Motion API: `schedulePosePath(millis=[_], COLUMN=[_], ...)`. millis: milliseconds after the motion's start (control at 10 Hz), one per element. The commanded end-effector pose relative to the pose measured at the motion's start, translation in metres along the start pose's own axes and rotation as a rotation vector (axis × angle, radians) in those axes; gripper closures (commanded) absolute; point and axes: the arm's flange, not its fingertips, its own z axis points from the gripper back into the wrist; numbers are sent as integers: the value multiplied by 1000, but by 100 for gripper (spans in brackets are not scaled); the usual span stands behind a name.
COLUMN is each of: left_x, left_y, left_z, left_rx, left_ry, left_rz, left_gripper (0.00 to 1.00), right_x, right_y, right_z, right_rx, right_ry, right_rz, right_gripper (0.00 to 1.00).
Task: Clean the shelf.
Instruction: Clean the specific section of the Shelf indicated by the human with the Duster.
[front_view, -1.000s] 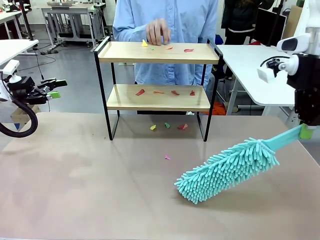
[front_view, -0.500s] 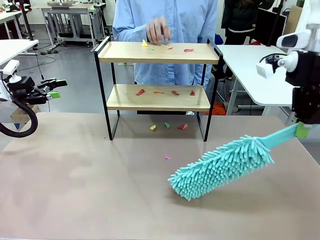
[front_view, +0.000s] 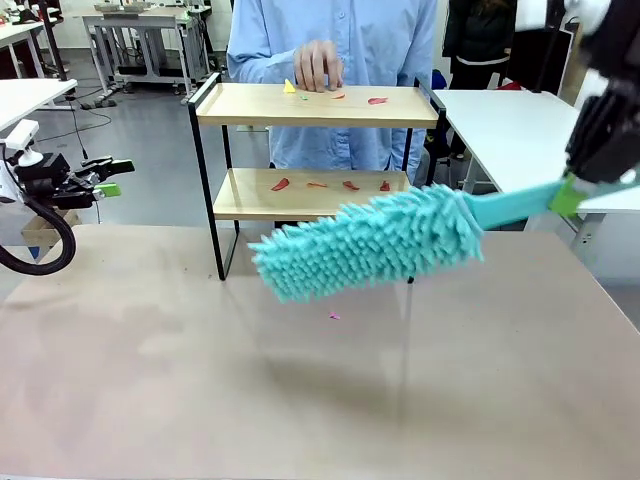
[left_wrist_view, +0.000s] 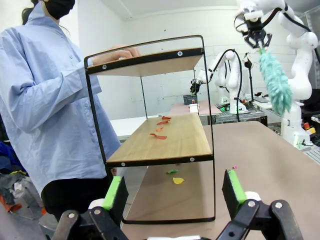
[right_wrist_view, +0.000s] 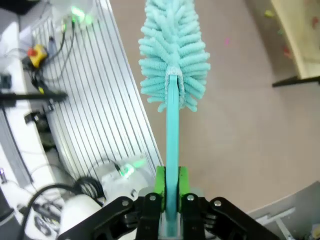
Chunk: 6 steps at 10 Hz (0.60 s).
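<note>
Here the right tool (right_wrist_view: 170, 186) is clamped on the handle of a fluffy turquoise microfibre duster (front_view: 365, 245), held aloft before the two-tier light-wood, black-framed shelf (front_view: 260, 104) at the beige worktop's (front_view: 150, 380) far side. The left tool (left_wrist_view: 175, 192) gapes wide, empty, beside the shelf.

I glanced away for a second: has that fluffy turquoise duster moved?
Yes. The duster has risen from low over the table on the right and swung left, and now hangs in front of the lower board of the shelf.
</note>
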Motion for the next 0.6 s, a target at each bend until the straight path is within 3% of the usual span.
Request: schedulePosePath(millis=[0,200,400,500], left_x=[2,2,2,2], left_y=[-1,-1,-1,-1], left_z=[-1,-1,-1,-1], left_rx=[-9,-9,-9,-9], left_ry=[12,12,12,12], left_rz=[-17,-17,-17,-17], left_gripper=[0,0,0,0], right_x=[28,63,88,92], right_y=[24,51,56,55], right_z=[11,27,27,29], right_rx=[-33,-65,-99,-8], right_ry=[-111,-255,-321,-340], right_rz=[-75,-256,-419,-419], right_gripper=[87,87,87,87])
